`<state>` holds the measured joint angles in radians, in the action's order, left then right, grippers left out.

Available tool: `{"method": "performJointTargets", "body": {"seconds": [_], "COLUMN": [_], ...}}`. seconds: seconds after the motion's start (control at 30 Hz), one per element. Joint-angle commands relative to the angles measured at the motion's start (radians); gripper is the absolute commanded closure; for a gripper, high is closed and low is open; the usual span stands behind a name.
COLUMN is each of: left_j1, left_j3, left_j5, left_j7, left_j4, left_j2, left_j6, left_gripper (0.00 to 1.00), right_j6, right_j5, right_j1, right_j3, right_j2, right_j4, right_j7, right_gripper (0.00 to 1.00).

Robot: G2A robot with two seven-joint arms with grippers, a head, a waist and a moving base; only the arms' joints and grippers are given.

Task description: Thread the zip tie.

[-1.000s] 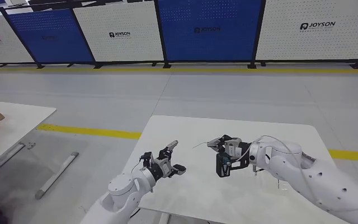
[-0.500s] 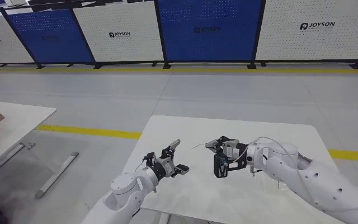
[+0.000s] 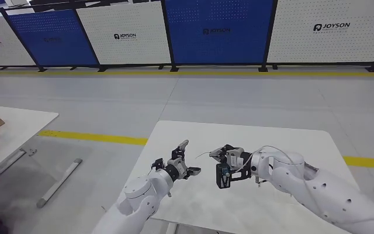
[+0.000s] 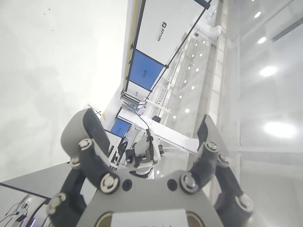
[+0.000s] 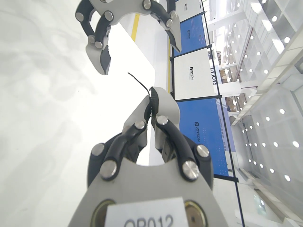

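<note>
One thin, black, slightly curved zip tie [image 5: 139, 81]

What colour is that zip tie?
The zip tie is black, clearest in the right wrist view.

The plain white rectangular surface [image 3: 280, 137] has a smooth, matte top. It stands on a pale grey floor [image 3: 117, 105]. In the top view its left edge runs diagonally, and a yellow floor stripe [image 3: 87, 137] passes beneath it from side to side.

Zip tie [image 3: 204, 154] (right gripper [image 3: 216, 152]) near left gripper [image 3: 190, 158]
</note>
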<state>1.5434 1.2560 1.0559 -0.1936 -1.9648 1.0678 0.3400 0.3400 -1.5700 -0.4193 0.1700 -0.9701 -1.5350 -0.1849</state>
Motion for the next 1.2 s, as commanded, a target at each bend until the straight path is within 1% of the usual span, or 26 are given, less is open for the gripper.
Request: {"method": "performJointTargets", "body": {"seconds": [0.0, 0.07, 0.13, 0.2, 0.27, 0.33, 0.53, 0.63, 0.73, 0.83, 0.87, 0.93, 0.97, 1.0, 1.03, 1.17], "left_j1": [0.0, 0.0, -0.001, -0.007, -0.027, -0.049, -0.049, -0.047, -0.037, -0.03, -0.029, -0.028, -0.028, -0.027, -0.027, -0.03], "left_j3": [0.0, 0.0, -0.011, -0.023, -0.039, -0.058, -0.058, -0.062, -0.067, -0.068, -0.068, -0.065, -0.064, -0.063, -0.059, -0.054], "left_j5": [0.0, 0.0, 0.004, 0.013, 0.032, 0.05, 0.05, 0.024, -0.006, -0.017, -0.017, -0.013, -0.012, -0.007, -0.003, 0.008], "left_j7": [0.0, 0.0, 0.004, -0.006, -0.041, -0.075, -0.075, -0.055, -0.022, 0.003, 0.009, 0.011, 0.012, 0.013, 0.012, 0.003], "left_j4": [0.0, 0.0, 0.001, 0.0, 0.001, 0.011, 0.011, 0.015, 0.014, 0.01, 0.01, 0.006, 0.005, 0.003, 0.001, -0.001], "left_j2": [0.0, 0.0, 0.003, 0.007, 0.013, 0.021, 0.021, 0.022, 0.023, 0.024, 0.024, 0.024, 0.024, 0.025, 0.025, 0.028], "left_j6": [0.0, 0.0, -0.013, -0.008, -0.005, -0.014, -0.014, -0.031, -0.053, -0.058, -0.052, -0.038, -0.032, -0.024, -0.016, -0.012], "left_gripper": [0.0, 0.0, 0.0, 0.0, 0.0, 0.0, 0.0, 0.0, 0.0, 0.0, 0.04, 0.21, 0.27, 0.41, 0.48, 0.57], "right_j6": [0.0, 0.0, 0.0, 0.0, 0.0, 0.0, 0.0, 0.0, 0.0, 0.0, 0.0, 0.0, 0.0, 0.0, 0.0, 0.0], "right_j5": [0.0, 0.0, 0.0, 0.0, 0.0, 0.0, 0.0, 0.0, 0.0, 0.0, 0.0, 0.0, 0.0, 0.0, 0.0, 0.0], "right_j1": [0.0, 0.0, 0.0, 0.0, 0.0, 0.0, 0.0, 0.0, 0.0, 0.0, 0.0, 0.0, 0.0, 0.0, 0.0, 0.0], "right_j3": [0.0, 0.0, 0.0, 0.0, 0.0, 0.0, 0.0, 0.0, 0.0, 0.0, 0.0, 0.0, 0.0, 0.0, 0.0, 0.0], "right_j2": [0.0, 0.0, 0.0, 0.0, 0.0, 0.0, 0.0, 0.0, 0.0, 0.0, 0.0, 0.0, 0.0, 0.0, 0.0, 0.0], "right_j4": [0.0, 0.0, 0.0, 0.0, 0.0, 0.0, 0.0, 0.0, 0.0, 0.0, 0.0, 0.0, 0.0, 0.0, 0.0, 0.0], "right_j7": [0.0, 0.0, 0.0, 0.0, 0.0, 0.0, 0.0, 0.0, 0.0, 0.0, 0.0, 0.0, 0.0, 0.0, 0.0, 0.0], "right_gripper": [1.0, 1.0, 1.0, 1.0, 1.0, 1.0, 1.0, 1.0, 1.0, 1.0, 1.0, 1.0, 1.0, 1.0, 1.0, 1.0]}}
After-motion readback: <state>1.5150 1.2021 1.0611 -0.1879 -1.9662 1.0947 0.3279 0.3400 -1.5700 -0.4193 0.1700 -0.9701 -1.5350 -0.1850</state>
